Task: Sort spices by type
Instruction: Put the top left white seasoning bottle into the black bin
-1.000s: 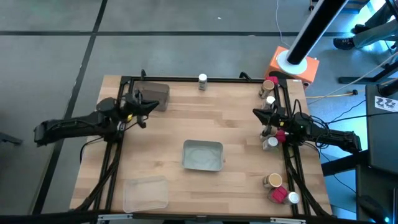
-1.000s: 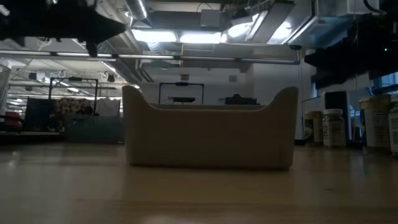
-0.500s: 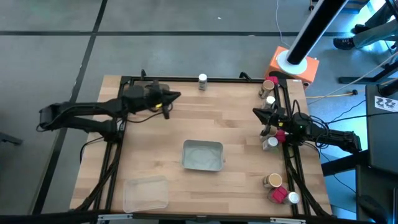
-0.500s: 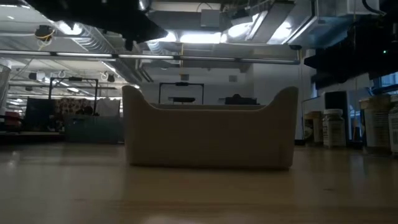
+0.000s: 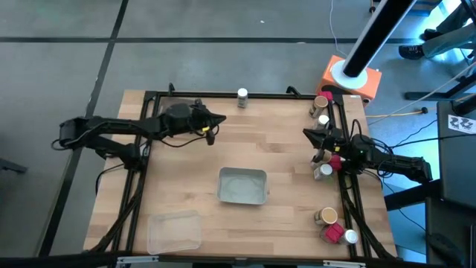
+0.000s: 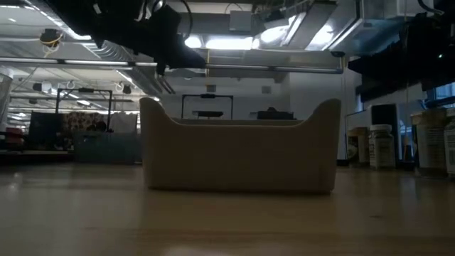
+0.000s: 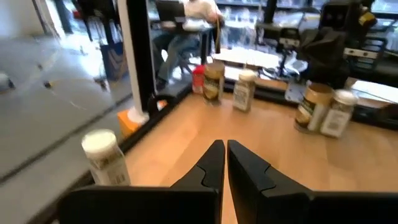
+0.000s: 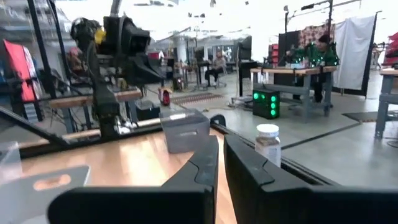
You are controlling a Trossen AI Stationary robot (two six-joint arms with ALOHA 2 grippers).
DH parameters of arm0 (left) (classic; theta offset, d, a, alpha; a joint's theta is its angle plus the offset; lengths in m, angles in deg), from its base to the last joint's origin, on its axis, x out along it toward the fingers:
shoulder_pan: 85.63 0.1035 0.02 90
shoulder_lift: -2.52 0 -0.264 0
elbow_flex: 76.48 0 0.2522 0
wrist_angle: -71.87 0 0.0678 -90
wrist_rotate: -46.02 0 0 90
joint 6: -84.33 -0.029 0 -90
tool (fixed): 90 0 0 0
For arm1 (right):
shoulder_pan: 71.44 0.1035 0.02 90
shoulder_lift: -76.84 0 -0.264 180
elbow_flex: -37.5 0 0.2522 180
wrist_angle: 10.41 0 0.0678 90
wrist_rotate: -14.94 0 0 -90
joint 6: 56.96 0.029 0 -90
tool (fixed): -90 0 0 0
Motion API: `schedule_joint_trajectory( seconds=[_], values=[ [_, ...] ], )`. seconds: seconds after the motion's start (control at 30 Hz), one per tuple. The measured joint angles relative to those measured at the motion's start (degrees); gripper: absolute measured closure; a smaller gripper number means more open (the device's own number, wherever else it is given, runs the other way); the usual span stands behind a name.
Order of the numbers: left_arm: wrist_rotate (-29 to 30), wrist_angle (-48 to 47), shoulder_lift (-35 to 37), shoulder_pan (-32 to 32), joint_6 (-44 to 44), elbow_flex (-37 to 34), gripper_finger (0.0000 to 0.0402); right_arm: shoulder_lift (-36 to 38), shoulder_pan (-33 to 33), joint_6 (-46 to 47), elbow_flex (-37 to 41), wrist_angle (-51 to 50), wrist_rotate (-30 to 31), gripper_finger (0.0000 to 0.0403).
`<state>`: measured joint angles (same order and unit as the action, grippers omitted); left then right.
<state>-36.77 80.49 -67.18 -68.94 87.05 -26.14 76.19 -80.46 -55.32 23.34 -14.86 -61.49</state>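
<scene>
1. Near edge of the table: clear tray at the left corner; a tan-lidded jar and red spice box at the right corner.
2. Centre: grey tray.
3. Right edge: right gripper, jaws closed on nothing, beside a white-capped jar.
4. Far left: left gripper above the table, jaws closed, empty.
5. Far edge: lone white-capped jar; more jars at the far right corner.

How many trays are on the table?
3: a pale tray at the table's centre, a clear tray lower left in the high view, a grey tray upper left, mostly under the left arm.
</scene>
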Motion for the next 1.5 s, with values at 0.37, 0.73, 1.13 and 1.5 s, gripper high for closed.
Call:
schedule_joint_trajectory(
  seconds=[0.37, 0.73, 1.13, 1.5],
  values=[
    [1.15, 3.44, -6.02, 2.47, 1.69, 3.38, 0.0319, -0.73, 0.01, 0.69, -0.26, 4.27, 0.32, 0.0375],
    [2.97, -17.44, -17.73, 4.36, -2.8, 22.05, 0.0176, -8.35, -0.01, 0.11, -4.26, 4.22, 0.19, 0.0375],
    [4.09, -25.06, -23.62, 9.65, -5.66, 32.72, 0.0141, -19.99, 0.0, -6.96, -14.7, 4.86, 2.03, 0.0375],
    [3.93, -17.06, -27.35, 12.16, -7.57, 32.39, 0.0148, -39.29, -0.01, -21.4, -24.28, 13.77, 8.49, 0.0375]
  ],
)
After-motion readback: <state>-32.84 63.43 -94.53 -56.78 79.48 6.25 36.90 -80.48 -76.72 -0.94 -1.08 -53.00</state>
